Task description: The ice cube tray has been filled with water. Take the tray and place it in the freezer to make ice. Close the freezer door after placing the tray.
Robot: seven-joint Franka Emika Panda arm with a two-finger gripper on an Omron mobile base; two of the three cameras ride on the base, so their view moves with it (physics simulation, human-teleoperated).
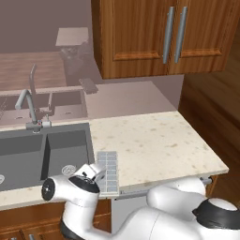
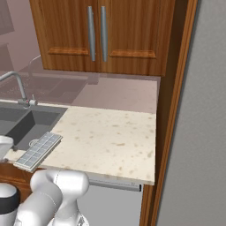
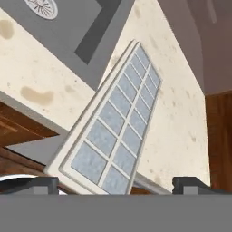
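Note:
The ice cube tray (image 1: 108, 169) is a pale grey-blue grid of small cells, lying flat on the speckled counter just right of the sink. Its near end reaches the counter's front edge (image 2: 39, 150). In the hand view the tray (image 3: 115, 129) runs diagonally across the picture, with its near end between my two finger tips. My gripper (image 3: 118, 186) is open and hovers just above and in front of that near end, holding nothing. The hand's white body (image 1: 86, 180) sits beside the tray's near left corner. The freezer and the freezer door are out of view.
A dark double sink (image 1: 44, 152) with a faucet (image 1: 29, 105) lies left of the tray. Wooden wall cabinets (image 1: 164, 35) hang over the counter (image 1: 159, 145). A wooden side panel (image 2: 170, 110) and a tall grey surface (image 2: 201, 132) bound the counter's right end.

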